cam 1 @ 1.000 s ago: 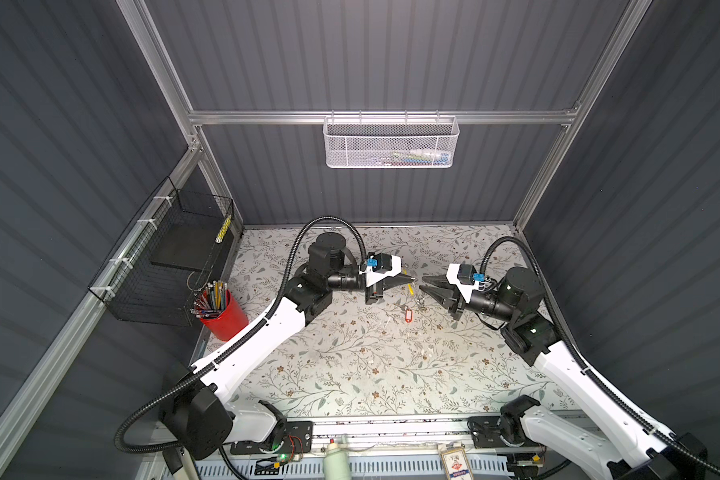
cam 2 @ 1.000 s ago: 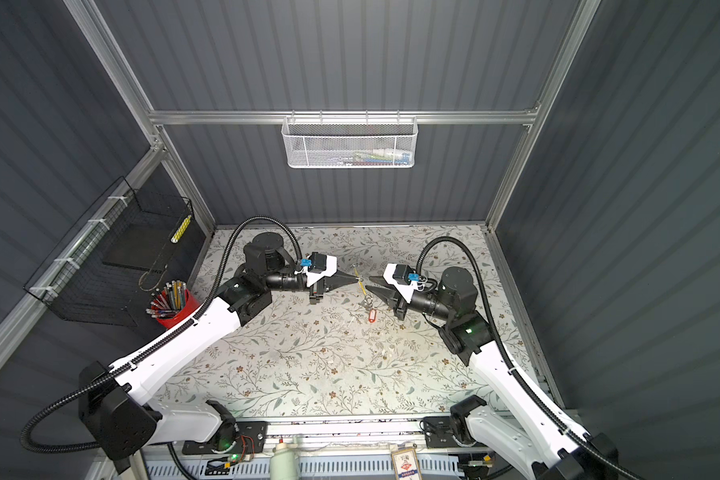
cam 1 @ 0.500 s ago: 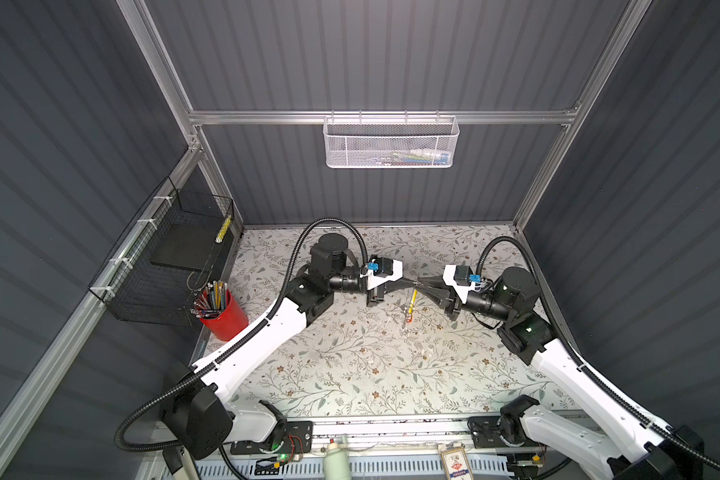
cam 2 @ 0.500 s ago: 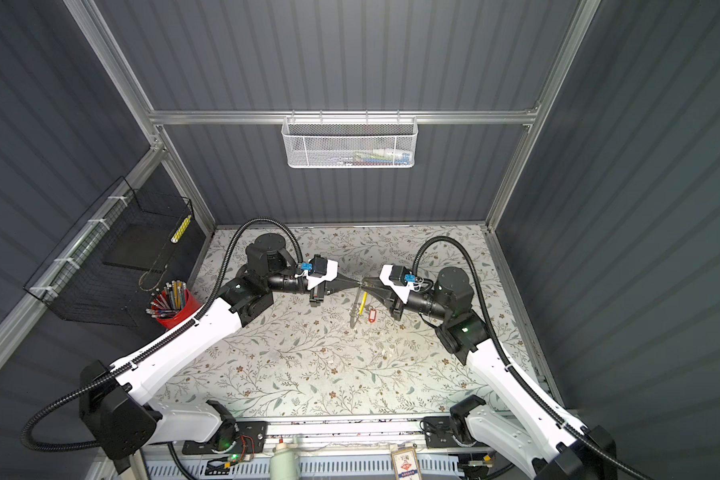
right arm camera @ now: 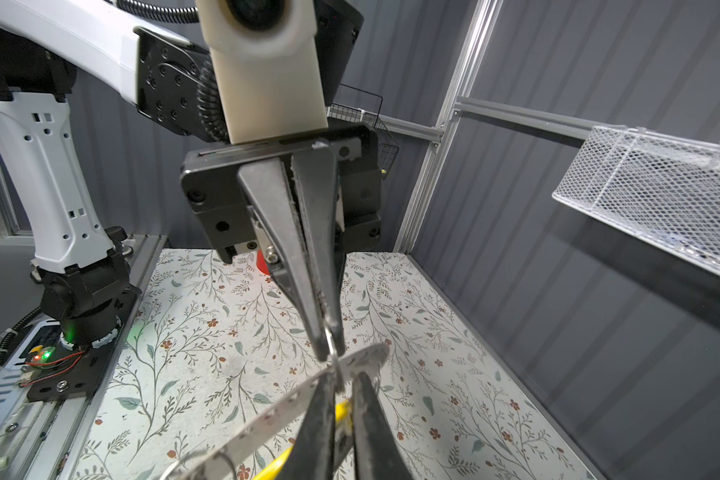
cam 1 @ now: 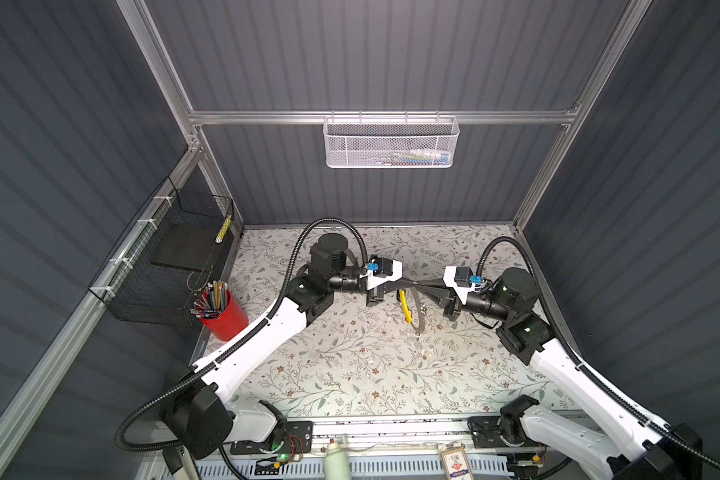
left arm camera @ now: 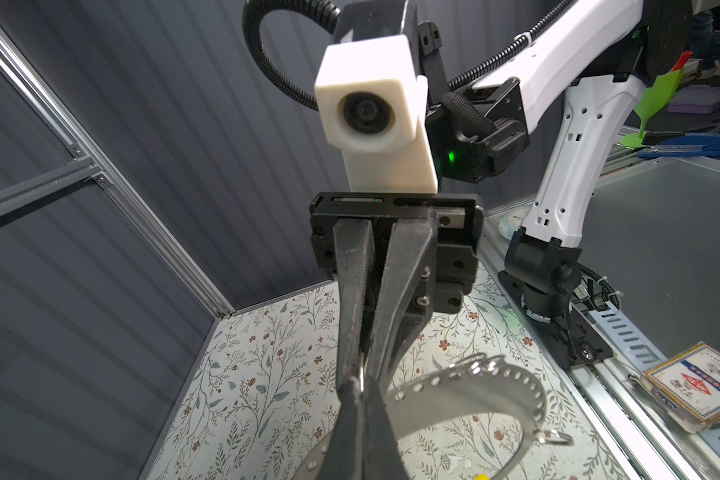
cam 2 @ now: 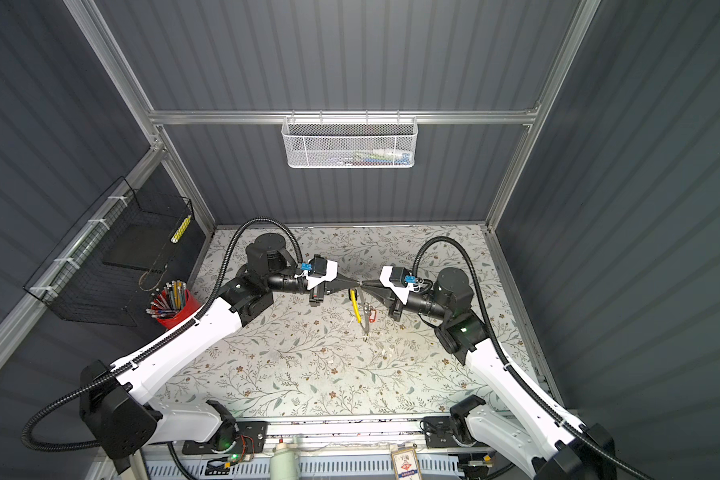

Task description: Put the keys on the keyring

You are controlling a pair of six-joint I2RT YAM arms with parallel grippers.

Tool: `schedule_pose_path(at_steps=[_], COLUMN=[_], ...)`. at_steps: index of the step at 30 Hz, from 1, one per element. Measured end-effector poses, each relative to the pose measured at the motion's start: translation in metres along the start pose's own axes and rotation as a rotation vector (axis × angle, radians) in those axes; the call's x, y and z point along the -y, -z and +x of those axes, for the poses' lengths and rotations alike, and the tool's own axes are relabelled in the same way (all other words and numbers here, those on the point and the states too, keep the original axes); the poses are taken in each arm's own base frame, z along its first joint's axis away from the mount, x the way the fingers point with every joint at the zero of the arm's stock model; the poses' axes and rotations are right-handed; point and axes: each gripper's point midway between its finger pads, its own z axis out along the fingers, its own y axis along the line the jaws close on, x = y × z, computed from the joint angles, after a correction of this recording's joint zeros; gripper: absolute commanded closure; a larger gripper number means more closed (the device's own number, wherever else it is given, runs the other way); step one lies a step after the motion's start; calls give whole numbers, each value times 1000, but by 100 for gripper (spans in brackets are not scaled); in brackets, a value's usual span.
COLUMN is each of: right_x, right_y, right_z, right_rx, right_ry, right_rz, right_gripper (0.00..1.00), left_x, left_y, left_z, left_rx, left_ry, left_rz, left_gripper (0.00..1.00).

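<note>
Grey keyring [cam 1: 419,318] hangs pinched by left gripper [cam 1: 410,283] while right gripper [cam 1: 423,284] closes on it, both jaws narrow; threading the red-tagged key [cam 2: 373,314] below likely comes next.

One keyring [cam 1: 419,318] hangs at the middle. Two arms flank it: one left arm [cam 1: 267,332] on its left and one right arm [cam 1: 566,374] on its right. There are two grippers, the left gripper [right arm camera: 329,340] and the right gripper [left arm camera: 361,372], which meet at the keyring's top.

One red key tag [cam 2: 373,314] shows just right of the keyring.

There are two baskets: one black wire basket [cam 1: 159,266] far left of the keyring and one white mesh basket [cam 1: 391,145] behind and above it.

One red cup [cam 1: 225,318] stands well left of the keyring, its pencils [cam 1: 211,295] too many to count. One small printed box [cam 1: 454,461] lies in front of the keyring.
</note>
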Motion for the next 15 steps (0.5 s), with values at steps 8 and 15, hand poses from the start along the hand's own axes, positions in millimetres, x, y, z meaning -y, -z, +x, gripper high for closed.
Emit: schedule_pose_path(at_steps=[8, 15], right_x=[-2, 0], right_y=[0, 3], right_z=[1, 4], right_rx=[14, -3], right_ry=[6, 40], right_rz=[-4, 25], right_gripper=[97, 100], left_x=[0, -4], left_y=[-1, -1], left_z=[4, 10], left_rx=[-7, -38], left_ry=[3, 2], left_rz=[4, -24], left_gripper=[100, 52])
